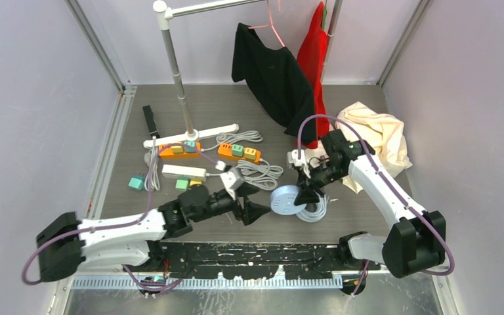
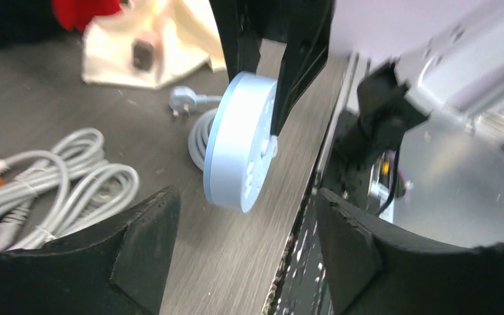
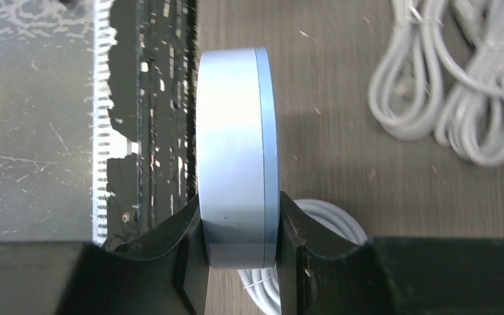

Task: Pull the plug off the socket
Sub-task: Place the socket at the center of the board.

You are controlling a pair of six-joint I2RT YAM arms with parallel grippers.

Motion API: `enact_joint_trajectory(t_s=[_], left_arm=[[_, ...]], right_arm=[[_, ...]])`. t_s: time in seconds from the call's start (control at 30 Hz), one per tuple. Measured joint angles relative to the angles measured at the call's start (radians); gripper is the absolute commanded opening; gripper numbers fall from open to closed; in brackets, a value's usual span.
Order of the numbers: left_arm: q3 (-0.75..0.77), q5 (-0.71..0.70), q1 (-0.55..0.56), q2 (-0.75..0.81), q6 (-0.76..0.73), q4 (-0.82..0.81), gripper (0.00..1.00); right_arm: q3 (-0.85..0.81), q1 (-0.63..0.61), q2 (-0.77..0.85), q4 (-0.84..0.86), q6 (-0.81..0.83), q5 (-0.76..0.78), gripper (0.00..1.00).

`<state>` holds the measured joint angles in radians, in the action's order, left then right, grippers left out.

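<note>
Looked first at the grey bench (image 1: 249,105), with hanging clothes (image 1: 272,75) and orange power strips (image 1: 239,151) on its far part. Saw the right gripper (image 1: 308,195) near the middle of the bench, closed on the round socket (image 1: 287,199). Noted in the right wrist view its two fingers (image 3: 184,256) pressed against the flat faces of this pale blue disc, one on each side, holding it upright on its edge. Saw the left gripper (image 1: 252,202) just beside the socket, on its left, with the fingers (image 2: 146,246) spread wide and touching nothing. Found the socket face with its holes turned sideways to the left gripper, apart from both spread fingers. Saw a grey cable (image 2: 200,134) coiled on the bench behind the socket, partly hidden by it. Saw a white plug (image 2: 182,98) lying on the bench near a cream cloth (image 2: 151,46). Could not tell what the small white piece (image 2: 272,147) at the rim of the socket face was: too blurred. Could see the lower part of the socket in the right wrist view, between the right fingers.
</note>
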<state>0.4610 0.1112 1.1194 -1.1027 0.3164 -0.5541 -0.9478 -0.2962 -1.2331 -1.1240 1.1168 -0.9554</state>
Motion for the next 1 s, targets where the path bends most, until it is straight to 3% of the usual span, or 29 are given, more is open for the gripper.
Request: enact_joint_trajectory(t_s=[0.27,0.47,0.77,1.0], left_arm=[[-0.042,-0.161,-0.001,0.385,0.046,0.203,0.84],[-0.166,-0.207,-0.001,0.555,0.105,0.327,0.86],[-0.210,-0.240,-0.002,0.613,0.133,0.380,0.87],[-0.210,-0.240,-0.002,0.541,0.153,0.381,0.87]], right_arm=[[-0.150,0.299,-0.071,-0.215,0.055,0.137,0.01],[-0.161,0.635,-0.088,-0.294,0.087,0.218,0.02],[-0.232,0.968,-0.268,-0.294,0.050,0.349,0.08],[-0.244,1.011,-0.374,-0.098,-0.127,0.477,0.22]])
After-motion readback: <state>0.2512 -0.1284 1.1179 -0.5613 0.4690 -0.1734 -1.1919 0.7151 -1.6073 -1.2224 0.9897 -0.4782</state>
